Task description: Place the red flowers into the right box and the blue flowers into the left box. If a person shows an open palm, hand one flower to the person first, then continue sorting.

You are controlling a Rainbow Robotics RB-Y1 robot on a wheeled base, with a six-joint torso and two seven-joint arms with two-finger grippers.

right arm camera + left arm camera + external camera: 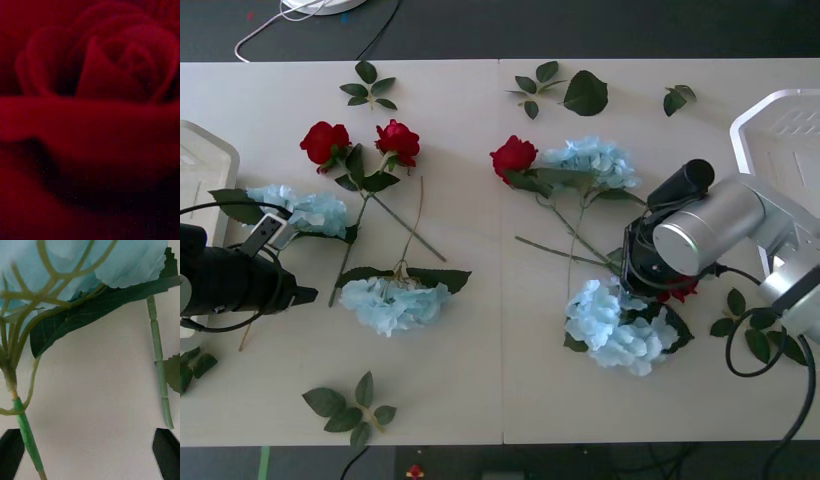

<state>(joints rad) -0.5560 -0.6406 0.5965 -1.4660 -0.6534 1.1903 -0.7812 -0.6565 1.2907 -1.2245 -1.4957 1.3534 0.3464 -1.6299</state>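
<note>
The right gripper (pixel 658 280) is down on a red rose (pixel 680 291) beside a blue hydrangea (pixel 620 325) near the table's right side; whether its fingers have closed I cannot tell. The left gripper (pixel 275 262), fingers (pixel 167 448) apart, sits by another hydrangea's stem (pixel 28 438) beside the left box (pixel 205 165), the right box (pixel 780 135) at the far right.

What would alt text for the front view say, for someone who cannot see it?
Red roses and pale-blue hydrangeas lie scattered on a light table. The right pincer is down over a red rose beside a hydrangea; the left pincer sits by another hydrangea's stem. White boxes sit at both edges.
</note>
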